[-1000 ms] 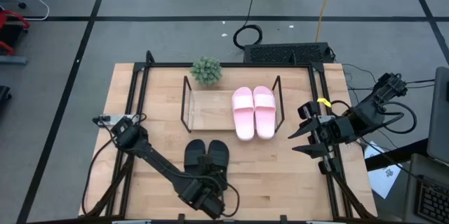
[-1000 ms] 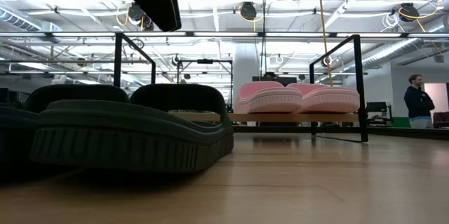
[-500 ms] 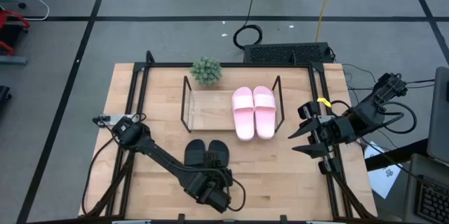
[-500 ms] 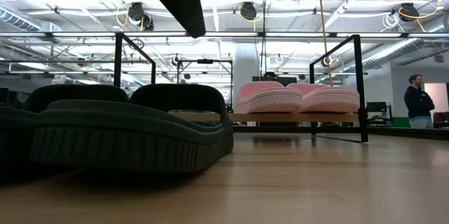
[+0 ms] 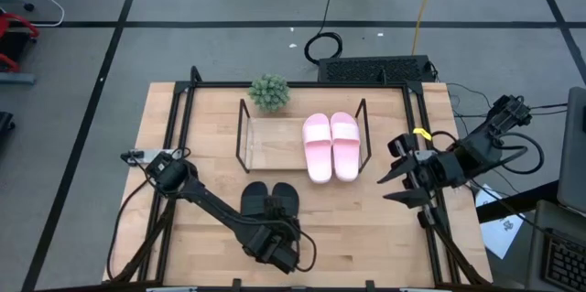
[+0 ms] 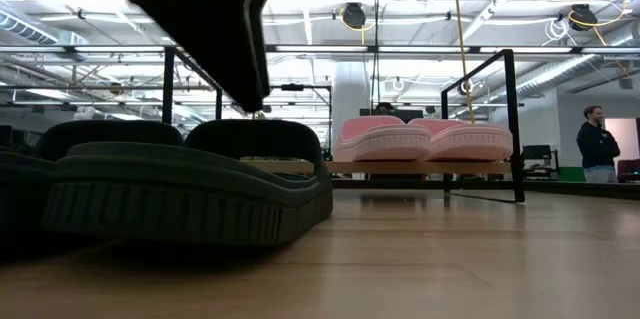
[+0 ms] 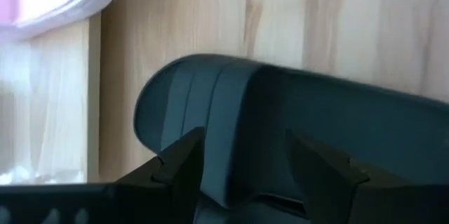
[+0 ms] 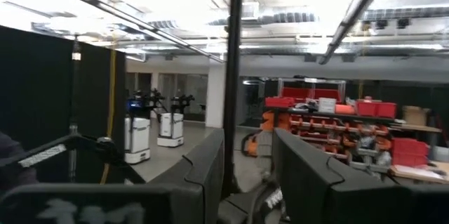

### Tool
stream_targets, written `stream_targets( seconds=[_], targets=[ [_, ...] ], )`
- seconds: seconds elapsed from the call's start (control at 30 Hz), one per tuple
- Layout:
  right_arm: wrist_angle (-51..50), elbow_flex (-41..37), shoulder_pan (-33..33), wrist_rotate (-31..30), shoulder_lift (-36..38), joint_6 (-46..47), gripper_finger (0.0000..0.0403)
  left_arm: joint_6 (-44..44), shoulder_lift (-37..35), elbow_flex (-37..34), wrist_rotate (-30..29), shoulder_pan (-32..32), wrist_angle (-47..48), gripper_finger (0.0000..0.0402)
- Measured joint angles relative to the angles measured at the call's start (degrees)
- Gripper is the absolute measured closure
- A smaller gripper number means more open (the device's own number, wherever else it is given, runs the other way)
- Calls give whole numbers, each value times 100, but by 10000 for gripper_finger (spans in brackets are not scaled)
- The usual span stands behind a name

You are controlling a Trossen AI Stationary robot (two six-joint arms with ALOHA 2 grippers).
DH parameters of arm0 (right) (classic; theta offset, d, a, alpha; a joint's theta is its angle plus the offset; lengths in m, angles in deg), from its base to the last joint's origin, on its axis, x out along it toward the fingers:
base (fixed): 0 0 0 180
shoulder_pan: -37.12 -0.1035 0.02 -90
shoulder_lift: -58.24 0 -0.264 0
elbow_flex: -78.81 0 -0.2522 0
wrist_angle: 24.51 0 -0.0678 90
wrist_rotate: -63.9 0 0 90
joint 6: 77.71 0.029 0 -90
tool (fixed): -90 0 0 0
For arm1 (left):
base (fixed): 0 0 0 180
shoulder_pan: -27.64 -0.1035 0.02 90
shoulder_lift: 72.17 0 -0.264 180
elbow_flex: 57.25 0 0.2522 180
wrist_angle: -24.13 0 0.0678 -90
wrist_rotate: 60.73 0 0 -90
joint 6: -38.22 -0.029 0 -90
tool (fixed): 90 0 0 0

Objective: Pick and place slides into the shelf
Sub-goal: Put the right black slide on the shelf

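The left gripper (image 5: 273, 228) is down low over the near end of the black slides (image 5: 269, 202), which sit side by side on the wooden table (image 5: 366, 223) just in front of the shelf (image 5: 265, 142). Seen through the left wrist view, its two dark fingers (image 7: 184, 161) are spread apart with the strap's edge and footbed of one black slide (image 7: 231, 104) between them, and I cannot tell whether they touch it. From table height, the dark bulk of that gripper (image 6: 215, 29) hangs right above the strap of the nearer black slide (image 6: 190, 184). The pink slides (image 5: 330, 145) lie together on the right half of the shelf's pale base board, heels pointing out toward the table's front and sticking a little past the board's edge; in the level view they sit (image 6: 425, 139) raised on the board between the thin black uprights. The left half of the shelf holds no footwear. A small green plant (image 5: 269, 91) stands just behind the shelf's far left corner. The right gripper (image 5: 396, 182) waits off at the right edge of the table, near the black frame post, with its fingers parted a little and nothing in them. A person (image 6: 597, 145) stands far off in the room behind.
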Motion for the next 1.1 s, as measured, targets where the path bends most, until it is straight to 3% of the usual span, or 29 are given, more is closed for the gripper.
stream_targets(
  seconds=[0.9,1.1],
  targets=[
    [0,0,0,26,0,-106,292,-10,-5,-869,-298,-466,-903,202],
    [0,0,0,26,0,-155,292,71,-3,-881,-562,-503,-887,266]
  ],
)
